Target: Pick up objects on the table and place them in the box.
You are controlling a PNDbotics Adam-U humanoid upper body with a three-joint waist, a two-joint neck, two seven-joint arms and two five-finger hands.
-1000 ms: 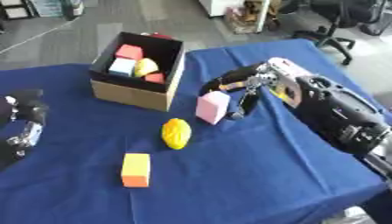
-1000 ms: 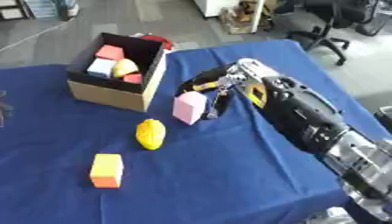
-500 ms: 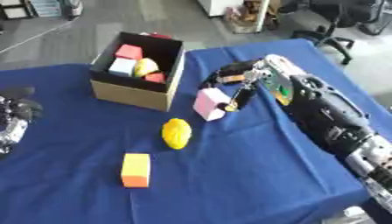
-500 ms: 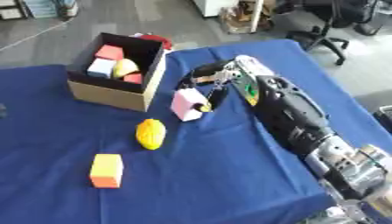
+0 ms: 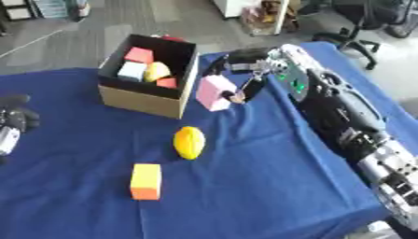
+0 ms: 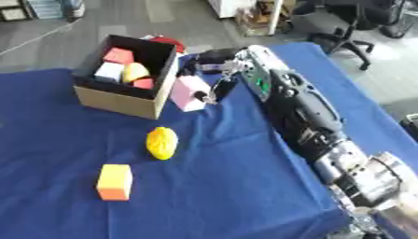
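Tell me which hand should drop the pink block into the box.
The right hand: its fingers already pinch the pink block, just beside the box. The left hand sits idle at the table's far left edge, away from both.

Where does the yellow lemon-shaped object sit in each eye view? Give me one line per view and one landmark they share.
Left eye view: the yellow lemon-shaped object lies on the blue cloth just left of centre, below the cardboard box.
Right eye view: it lies further left, again below the box.
Shared landmark: the orange block, which lies below and to the left of it in both views.
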